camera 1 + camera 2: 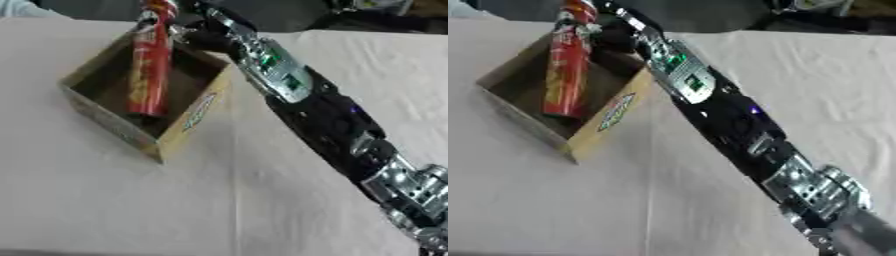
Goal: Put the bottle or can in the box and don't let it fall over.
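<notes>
Red can (150, 75) is gripped near its top by the right hand (194, 36), base inside the cardboard box (188, 125), and should be steadied upright before release.

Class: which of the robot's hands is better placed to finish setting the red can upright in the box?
Right. The right hand reaches over the box at the can; the left shows in neither view.

A pale cloth with soft creases covers the counter (105, 200). Beyond its far edge the room lies dark and indistinct.
</notes>
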